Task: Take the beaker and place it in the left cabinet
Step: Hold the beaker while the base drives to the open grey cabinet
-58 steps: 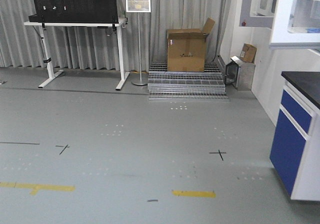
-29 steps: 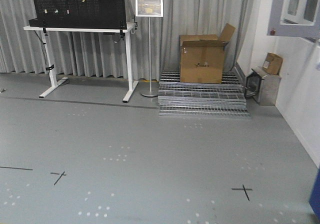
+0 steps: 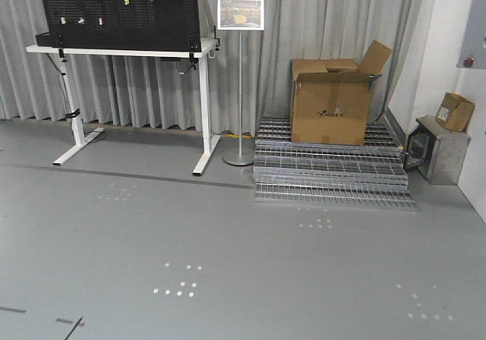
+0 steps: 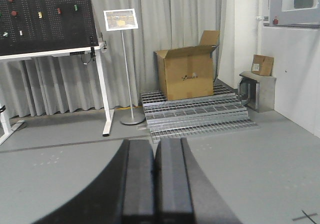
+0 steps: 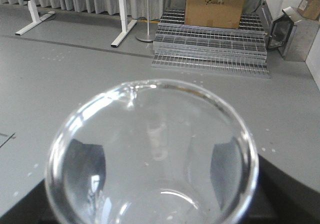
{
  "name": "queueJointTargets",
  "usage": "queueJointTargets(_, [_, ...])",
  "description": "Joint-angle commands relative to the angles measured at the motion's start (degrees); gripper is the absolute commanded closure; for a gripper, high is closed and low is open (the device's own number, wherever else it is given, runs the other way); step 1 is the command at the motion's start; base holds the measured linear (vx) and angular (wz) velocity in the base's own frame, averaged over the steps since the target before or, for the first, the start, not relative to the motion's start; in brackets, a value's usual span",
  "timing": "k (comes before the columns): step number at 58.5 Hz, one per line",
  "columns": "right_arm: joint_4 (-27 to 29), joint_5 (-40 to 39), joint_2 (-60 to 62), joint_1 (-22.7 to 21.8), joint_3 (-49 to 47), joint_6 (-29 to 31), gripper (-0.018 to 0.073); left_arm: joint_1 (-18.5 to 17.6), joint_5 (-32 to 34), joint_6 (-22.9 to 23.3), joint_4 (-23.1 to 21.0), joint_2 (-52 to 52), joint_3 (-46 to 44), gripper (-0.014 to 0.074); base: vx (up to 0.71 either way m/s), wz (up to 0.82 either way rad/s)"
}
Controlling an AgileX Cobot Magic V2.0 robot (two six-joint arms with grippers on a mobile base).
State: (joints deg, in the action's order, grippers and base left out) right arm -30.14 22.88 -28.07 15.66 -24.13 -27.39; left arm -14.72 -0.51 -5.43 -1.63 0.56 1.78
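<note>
The beaker (image 5: pixel 150 134) fills the right wrist view, a clear glass cylinder seen from above its flared rim, pouring lip at the upper left. My right gripper (image 5: pixel 155 176) is shut on it; a dark finger (image 5: pixel 87 169) shows through the glass on each side. In the left wrist view my left gripper (image 4: pixel 155 151) is shut, its two black pads pressed together with nothing between them, held over the grey floor. A wall cabinet is in view at the upper right of that picture.
Ahead stand a white-legged table with a black pegboard (image 3: pixel 121 21), a sign stand (image 3: pixel 241 82), and an open cardboard box (image 3: pixel 330 101) on stacked metal grates (image 3: pixel 330 177). A grey metal box (image 3: pixel 437 150) with a small carton (image 3: pixel 456 111) sits at the right wall.
The front view has swung left and drawn nearer to the curtain wall. The blue-fronted counter at the right has left the frame, and only an edge of the wall cabinet still shows. The box and table look larger.
</note>
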Motion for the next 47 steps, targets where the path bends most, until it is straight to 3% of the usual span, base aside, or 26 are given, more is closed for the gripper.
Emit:
queueJointTargets(1, [-1.5, -4.1, -0.2, -0.1, -1.7, 0.1, 0.0565, -0.2, 4.8, 0.2, -0.5, 1.0, 0.9, 0.0595, 0.69, -0.03])
queueJointTargets(47, [-1.5, -4.1, -0.2, -0.1, -1.7, 0.1, 0.0565, -0.2, 4.8, 0.2, -0.5, 1.0, 0.9, 0.0595, 0.66, -0.08])
